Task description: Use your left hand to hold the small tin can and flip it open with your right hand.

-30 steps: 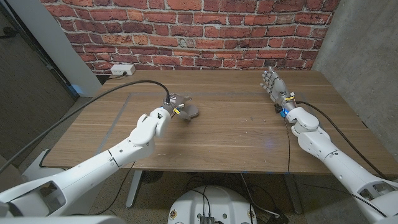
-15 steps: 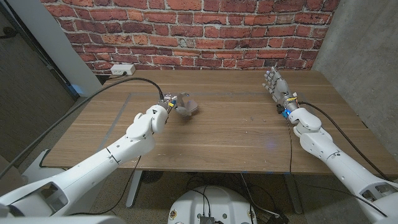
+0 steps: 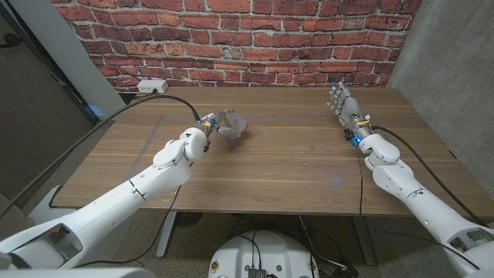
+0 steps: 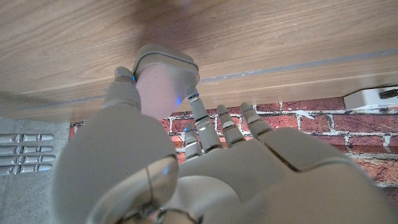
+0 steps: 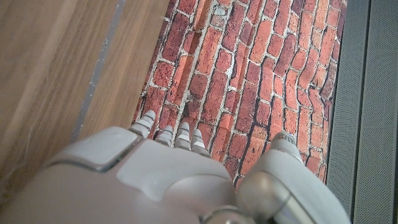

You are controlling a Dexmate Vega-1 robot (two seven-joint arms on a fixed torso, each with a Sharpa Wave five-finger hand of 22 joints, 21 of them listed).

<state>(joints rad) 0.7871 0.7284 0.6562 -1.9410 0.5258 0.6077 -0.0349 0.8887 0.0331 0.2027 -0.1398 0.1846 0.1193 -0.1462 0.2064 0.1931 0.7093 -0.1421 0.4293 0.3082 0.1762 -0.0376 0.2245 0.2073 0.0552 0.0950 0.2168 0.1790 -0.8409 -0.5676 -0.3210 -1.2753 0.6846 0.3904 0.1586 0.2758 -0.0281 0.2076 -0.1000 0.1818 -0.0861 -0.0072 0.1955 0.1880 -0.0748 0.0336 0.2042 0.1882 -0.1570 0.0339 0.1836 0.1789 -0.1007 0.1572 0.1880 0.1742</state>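
Observation:
A small silvery tin can (image 3: 234,130) sits in my left hand (image 3: 218,127) over the far left-middle of the wooden table (image 3: 293,162). In the left wrist view the can (image 4: 163,81) is pinched between the thumb and the fingertips (image 4: 196,106), clear of the wood. Its lid is not clear from either view. My right hand (image 3: 343,104) stands over the far right of the table, fingers apart and holding nothing, well away from the can. The right wrist view shows the palm side of that hand (image 5: 161,174) against the bricks.
A red brick wall (image 3: 255,38) runs along the table's far edge. A white socket box (image 3: 152,86) sits by the far left corner. A black cable (image 3: 139,112) loops over the left side, and a concrete wall (image 3: 455,69) closes the right.
My left hand has lifted the can a little. The right hand has shifted slightly outward.

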